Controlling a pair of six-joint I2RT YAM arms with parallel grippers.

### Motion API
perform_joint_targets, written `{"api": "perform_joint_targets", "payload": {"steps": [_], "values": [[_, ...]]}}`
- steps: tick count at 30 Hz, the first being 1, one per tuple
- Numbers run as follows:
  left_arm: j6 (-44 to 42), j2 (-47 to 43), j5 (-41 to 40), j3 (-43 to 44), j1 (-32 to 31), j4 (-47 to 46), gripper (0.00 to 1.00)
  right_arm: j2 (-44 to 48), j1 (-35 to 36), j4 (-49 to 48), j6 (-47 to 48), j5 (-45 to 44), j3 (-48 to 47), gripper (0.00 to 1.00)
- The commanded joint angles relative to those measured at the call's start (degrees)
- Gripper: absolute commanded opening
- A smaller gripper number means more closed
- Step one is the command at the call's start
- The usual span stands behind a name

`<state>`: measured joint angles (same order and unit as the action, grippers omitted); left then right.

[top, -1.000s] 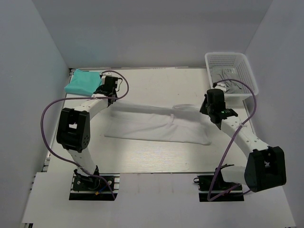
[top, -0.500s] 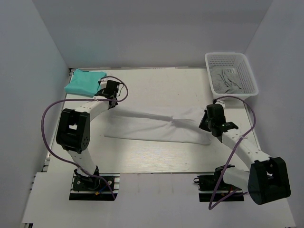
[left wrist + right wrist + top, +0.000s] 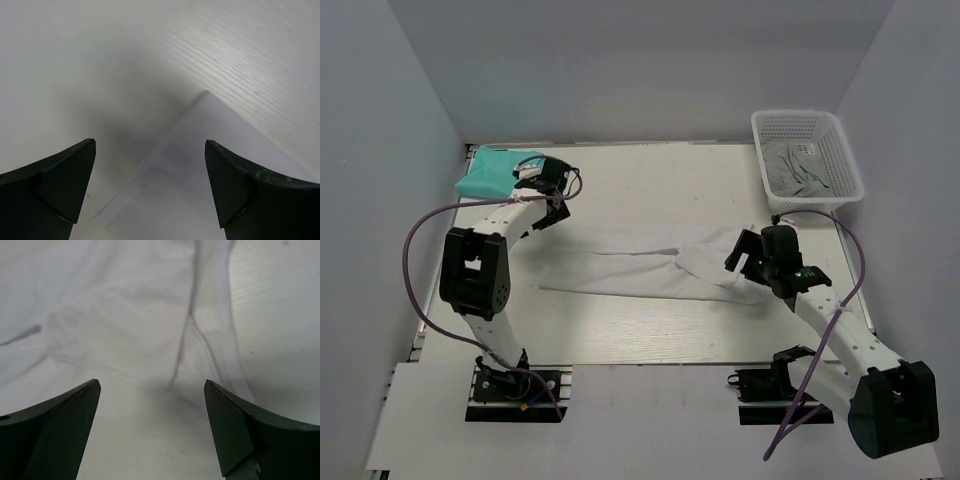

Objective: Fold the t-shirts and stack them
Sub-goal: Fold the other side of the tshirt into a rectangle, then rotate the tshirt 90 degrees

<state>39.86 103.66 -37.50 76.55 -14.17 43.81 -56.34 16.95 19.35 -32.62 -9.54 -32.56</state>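
a grey cloth point(image 3: 800, 172) is kept in the white mesh basket point(image 3: 798, 114) at the far right corner. the white t-shirt point(image 3: 630, 270) is laid mid-table as a band, its long axis left to right; the teal t-shirt point(image 3: 490, 172) is folded at far left. the left gripper point(image 3: 150, 147) and right gripper point(image 3: 152, 385) are spread open, nothing grasped.

- I'm looking into a lab test cell, not a home.
- Plain grey walls point(image 3: 650, 70) box in the table point(image 3: 650, 190) on three sides.
- Two arms point(image 3: 470, 275) are bolted to black plates point(image 3: 515, 385) at the table's near edge, with purple cables point(image 3: 406, 250) looping loose.
- Bare aluminium rail point(image 3: 418, 342) runs along the table's left edge.
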Motion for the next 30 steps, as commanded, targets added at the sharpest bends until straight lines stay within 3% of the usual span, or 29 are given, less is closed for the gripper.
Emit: {"api": "perform_joint_targets", "payload": {"steps": [1, 2, 4, 9, 15, 18, 19, 21, 22, 23, 25, 26, 28, 29, 30], "values": [[-6.44, -6.87, 17.68, -1.83, -0.42, -9.59, 1.0, -2.1, 0.19, -7.99, 1.24, 7.93, -3.39, 0.9], [-7.94, -6.89, 21.9, -4.98, -0.42, -16.58, 1.0, -3.5, 0.36, -7.84, 1.16, 8.92, -4.0, 0.9], [-9.7, -6.89, 29.11, -6.15, -0.42, -20.16, 1.0, -9.92, 0.1, -7.4, 0.98, 8.93, -6.55, 0.9], [-7.52, 2.5, 29.32, -5.27, -0.94, -15.34, 1.0, -22.92, -0.16, -6.17, -0.16, 9.01, -10.24, 0.9], [-3.57, -0.46, 38.35, -17.65, -1.47, -19.11, 1.0, -36.88, -0.95, -5.73, -0.43, 8.93, -16.65, 0.9], [-1.02, -3.37, 43.88, -23.72, -4.01, -19.73, 1.0, -46.28, -2.18, -5.73, 1.67, 8.66, -27.34, 0.9], [-0.05, -3.98, 44.96, -26.08, -5.85, -17.82, 1.0, -48.41, -2.45, -5.04, 2.55, 12.23, -30.08, 0.9], [0.75, -5.82, 51.77, -27.77, -8.14, -15.17, 1.0, -58.33, -3.33, -3.98, 6.51, 14.98, -42.43, 0.9], [0.75, -6.7, 55.21, -28.3, -11.02, -11.85, 1.0, -60.88, -3.33, -2.76, 8.0, 20.04, -45.72, 0.9], [0.75, -8.02, 58.38, -28.3, -12.62, -10.34, 1.0, -68.91, -3.5, -2.66, 10.62, 21.83, -56.02, 0.9], [-0.22, -14.14, 59.3, -28.82, -15.26, -6.39, 1.0, -74.07, -3.59, -0.81, 13.01, 29.81, -63.56, 0.9], [-0.74, -16.53, 59.99, -28.83, -16.66, -6.37, 1.0, -81.58, -3.76, -1.59, 13.8, 34.8, -73.52, 0.9], [-3.9, -20.14, 64.19, -28.83, -17.63, -8.72, 1.0, -87.85, -3.68, -2.49, 13.46, 40.9, -81.05, 0.9], [-4.95, -22.6, 72.31, -29.44, -18.86, -11.35, 1.0, -89.2, -3.68, -2.48, 13.64, 44.92, -88.05, 0.9], [-4.96, -23.58, 74.74, -29.44, -19.57, -13.47, 1.0, -89.99, -3.24, -2.31, 16.42, 45.57, -92.03, 0.9]]}}
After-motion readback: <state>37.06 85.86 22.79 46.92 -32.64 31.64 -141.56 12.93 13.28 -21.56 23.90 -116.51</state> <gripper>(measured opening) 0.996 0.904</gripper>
